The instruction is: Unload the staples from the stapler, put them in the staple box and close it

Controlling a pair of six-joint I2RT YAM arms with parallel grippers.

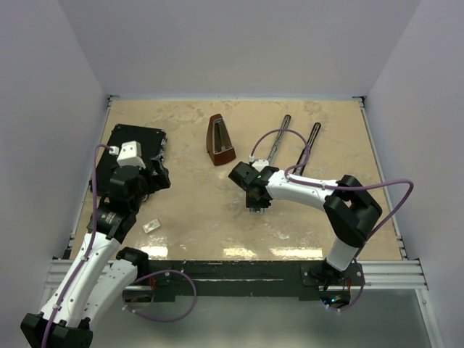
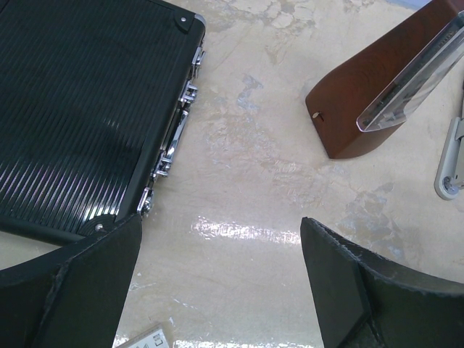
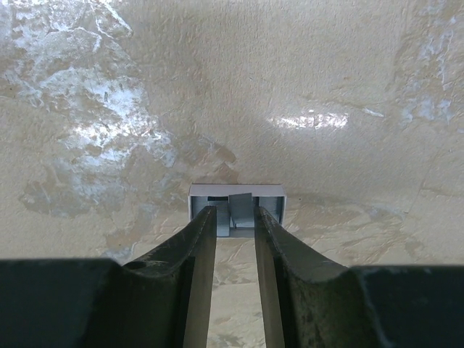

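Observation:
The stapler lies opened out as two long thin dark bars [image 1: 279, 138] at the back right of the table. Its silver end shows at the right edge of the left wrist view [image 2: 451, 163]. My right gripper [image 1: 255, 204] hangs over a small white box [image 3: 199, 194] near mid-table. A silvery-grey strip of staples [image 3: 241, 209] stands tilted between its fingertips, which are closed to a narrow gap [image 3: 235, 214]. More grey strips lie in the box. My left gripper [image 1: 159, 177] is open wide and empty [image 2: 221, 243], high over bare table beside the black case.
A flat black ribbed case [image 1: 134, 145] with chrome latches [image 2: 177, 134] lies at the back left. A brown pyramid metronome [image 1: 220, 140] stands mid-back [image 2: 355, 109]. A small white card or lid [image 1: 151, 225] lies near the left arm [image 2: 145, 339].

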